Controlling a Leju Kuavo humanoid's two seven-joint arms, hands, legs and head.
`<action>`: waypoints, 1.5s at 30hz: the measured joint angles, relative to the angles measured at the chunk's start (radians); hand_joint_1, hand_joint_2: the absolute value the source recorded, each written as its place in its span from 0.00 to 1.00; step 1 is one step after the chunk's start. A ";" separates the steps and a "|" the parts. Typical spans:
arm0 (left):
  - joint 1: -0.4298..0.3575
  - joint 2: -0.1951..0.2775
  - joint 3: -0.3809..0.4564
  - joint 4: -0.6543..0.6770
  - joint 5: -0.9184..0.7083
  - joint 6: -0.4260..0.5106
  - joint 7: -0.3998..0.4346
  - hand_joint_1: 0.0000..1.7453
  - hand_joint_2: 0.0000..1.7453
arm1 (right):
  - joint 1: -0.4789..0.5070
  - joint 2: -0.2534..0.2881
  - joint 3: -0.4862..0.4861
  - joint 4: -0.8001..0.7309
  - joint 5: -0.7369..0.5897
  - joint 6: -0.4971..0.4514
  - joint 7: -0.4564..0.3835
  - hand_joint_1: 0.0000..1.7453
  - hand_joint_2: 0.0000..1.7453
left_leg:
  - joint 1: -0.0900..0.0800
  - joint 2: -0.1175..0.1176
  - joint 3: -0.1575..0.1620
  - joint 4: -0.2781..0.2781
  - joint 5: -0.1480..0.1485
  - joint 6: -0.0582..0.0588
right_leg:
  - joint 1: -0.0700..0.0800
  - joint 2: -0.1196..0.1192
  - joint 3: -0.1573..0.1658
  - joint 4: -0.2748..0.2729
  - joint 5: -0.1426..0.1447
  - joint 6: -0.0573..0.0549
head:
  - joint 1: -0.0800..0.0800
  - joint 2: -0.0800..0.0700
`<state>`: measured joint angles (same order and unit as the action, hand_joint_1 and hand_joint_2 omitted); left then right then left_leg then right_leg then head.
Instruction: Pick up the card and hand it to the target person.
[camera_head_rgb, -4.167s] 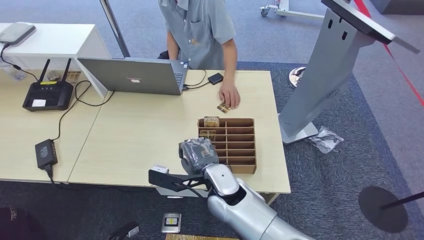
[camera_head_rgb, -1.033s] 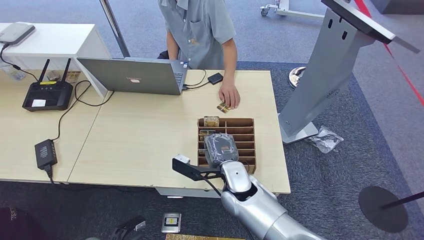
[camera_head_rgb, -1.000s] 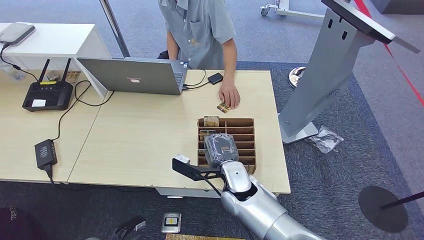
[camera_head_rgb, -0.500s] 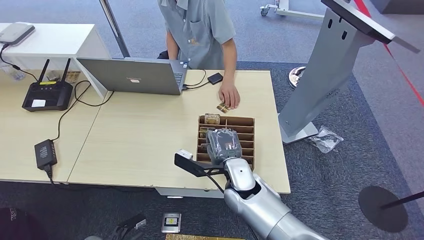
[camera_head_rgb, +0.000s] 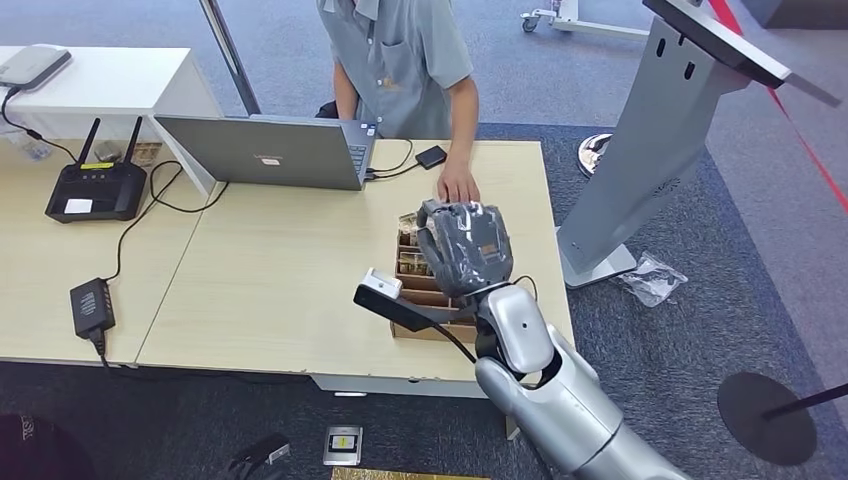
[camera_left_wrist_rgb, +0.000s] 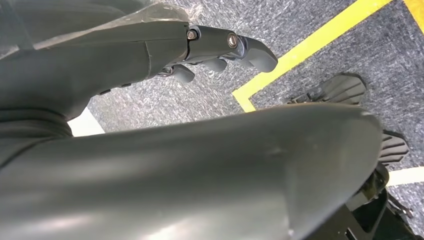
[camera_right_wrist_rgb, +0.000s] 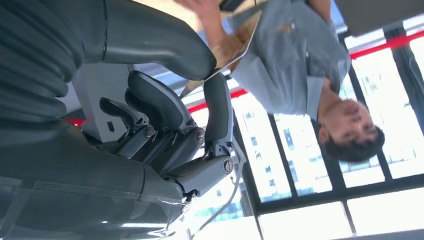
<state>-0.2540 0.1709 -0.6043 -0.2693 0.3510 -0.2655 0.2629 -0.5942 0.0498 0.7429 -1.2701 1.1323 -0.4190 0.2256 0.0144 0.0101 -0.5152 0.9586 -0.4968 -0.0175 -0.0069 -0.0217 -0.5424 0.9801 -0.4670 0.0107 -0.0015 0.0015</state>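
Above the far part of the wooden card box on the table, the right hand is raised, with its back turned to the head camera, so the palm side is hidden there. In the right wrist view the thumb and a dark finger pinch a thin card with a tan face; the other fingers are curled behind it. The card is partly covered by the thumb, and its print is too blurred to read. It points toward the person in the grey shirt, whose hand is cut off by the edge of that picture.

In the head view the person's hand rests on the table near the far edge, just beyond the robot hand. The box is mostly covered by the hand and the black camera bracket; some cards stand in its left compartments (how many I cannot tell).

The left hand hangs over the grey carpet beside a yellow floor line, its fingers bent inward with nothing seen in them, although the large dark cover hides much of it.

Near the far left of the table stand a laptop and a black router; a power adapter lies near the near edge.
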 joint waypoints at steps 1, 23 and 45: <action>0.000 0.000 0.000 0.000 -0.002 0.000 0.000 0.00 0.00 | -0.002 -0.005 -0.010 -0.018 0.004 0.001 0.010 1.00 1.00 | 0.000 0.000 0.000 0.000 0.000 0.000 | 0.000 0.000 0.000 0.000 0.000 0.000 | 0.000 0.000; -0.023 -0.007 0.000 0.000 -0.038 -0.009 0.015 0.00 0.00 | -0.173 0.031 -0.075 0.157 -0.051 0.012 -0.020 1.00 1.00 | 0.000 0.000 -0.001 0.000 0.000 0.000 | 0.000 0.000 0.000 0.000 0.000 0.000 | 0.000 0.000; 0.019 -0.004 0.005 0.002 -0.016 0.005 0.019 0.00 0.00 | -0.154 0.070 -0.051 0.307 -0.174 0.147 0.041 0.00 1.00 | 0.000 0.000 -0.001 0.000 0.000 0.000 | 0.000 0.000 0.000 0.000 0.000 0.000 | 0.000 0.000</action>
<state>-0.2347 0.1672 -0.5996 -0.2676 0.3348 -0.2607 0.2818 -0.7486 0.1202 0.6918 -0.9631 0.9583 -0.2719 0.2669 0.0145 0.0098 -0.5161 0.9585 -0.4969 -0.0176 -0.0068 -0.0218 -0.5426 0.9804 -0.4669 0.0110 -0.0013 0.0015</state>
